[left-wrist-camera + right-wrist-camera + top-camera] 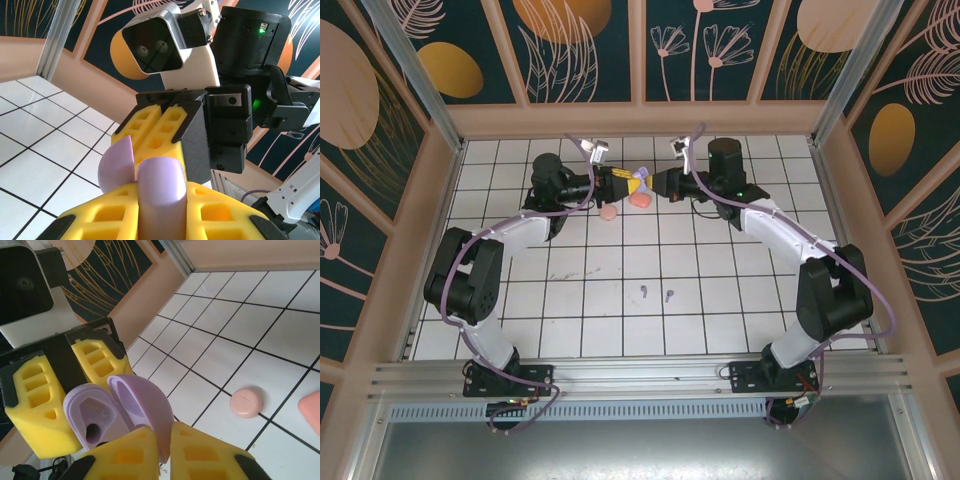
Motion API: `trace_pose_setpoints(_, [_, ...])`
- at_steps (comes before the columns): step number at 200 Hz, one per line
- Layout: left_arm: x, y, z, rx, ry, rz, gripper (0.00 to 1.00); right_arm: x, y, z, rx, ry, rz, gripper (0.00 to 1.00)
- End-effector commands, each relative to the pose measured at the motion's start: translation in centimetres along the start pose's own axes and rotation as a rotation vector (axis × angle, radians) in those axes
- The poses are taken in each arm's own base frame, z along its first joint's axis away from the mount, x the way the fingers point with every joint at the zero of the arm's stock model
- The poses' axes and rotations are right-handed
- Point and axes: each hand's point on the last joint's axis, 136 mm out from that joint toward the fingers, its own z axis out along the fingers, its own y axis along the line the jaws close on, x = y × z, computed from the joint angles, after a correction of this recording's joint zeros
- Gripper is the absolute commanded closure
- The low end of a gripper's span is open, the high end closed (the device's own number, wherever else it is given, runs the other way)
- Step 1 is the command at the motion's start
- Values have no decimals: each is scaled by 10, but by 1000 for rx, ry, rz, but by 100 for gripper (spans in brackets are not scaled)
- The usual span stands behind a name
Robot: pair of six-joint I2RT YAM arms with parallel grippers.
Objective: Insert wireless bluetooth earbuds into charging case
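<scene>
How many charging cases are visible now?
3. An open purple case held between the left end effector and right end effector; a pink case and a salmon case lie on the tiles nearby. Others may be hidden.

Tiles lie open around pink case, salmon case, 2 purple earbuds.

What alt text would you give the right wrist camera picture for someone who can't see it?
An open purple charging case is gripped between the left arm's yellow fingers, while the right arm's yellow fingers pinch its raised lid. A round pink case lies shut on the white tiled table behind.
</scene>
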Motion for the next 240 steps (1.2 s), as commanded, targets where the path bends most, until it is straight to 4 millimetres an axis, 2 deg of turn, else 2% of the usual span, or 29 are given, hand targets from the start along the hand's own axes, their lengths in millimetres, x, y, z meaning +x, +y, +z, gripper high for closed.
trace_pose_setpoints(1, [-9, -16, 5, 39, 4, 59, 100, -9, 15, 6, -33, -7, -50, 95])
trace_pose_setpoints(18, [-9, -14, 5, 34, 3, 56, 100, -11, 14, 6, -25, -10, -51, 100])
trace_pose_setpoints(41, [-9, -8, 5, 0, 0, 51, 77, -15, 14, 5, -8, -19, -56, 100])
trace_pose_setpoints(56, [-11, 1, 4, -57, -12, 63, 56, -19, 10, 4, 27, -26, -58, 100])
trace_pose_setpoints(81, [-12, 15, -1, -141, -19, 97, 42, -23, -4, 1, 128, -24, -66, 100])
trace_pose_setpoints(84, [-20, 6, -3, -140, -31, 126, 41, -22, -6, 1, 140, -20, -66, 100])
trace_pose_setpoints(89, [-23, 6, -4, -147, -33, 135, 40, -22, -9, 1, 158, -17, -69, 100])
trace_pose_setpoints(121, [-30, 9, -13, -189, 12, 178, 36, -24, -24, -4, 278, 16, -116, 100])
trace_pose_setpoints(169, [-29, 15, -17, -264, 184, 254, 31, -26, -44, -11, 465, 93, -263, 100])
trace_pose_setpoints(213, [-20, 22, -20, -292, 308, 259, 30, -14, -62, -6, 616, 187, -437, 100])
trace_pose_setpoints(215, [-13, 29, -19, -292, 323, 239, 30, -14, -62, -6, 618, 189, -442, 100])
trace_pose_setpoints(235, [-1, 34, -20, -286, 384, 213, 32, -10, -62, -5, 599, 206, -483, 100])
trace_pose_setpoints(240, [1, 35, -21, -285, 398, 208, 33, -6, -54, 0, 577, 215, -500, 100])
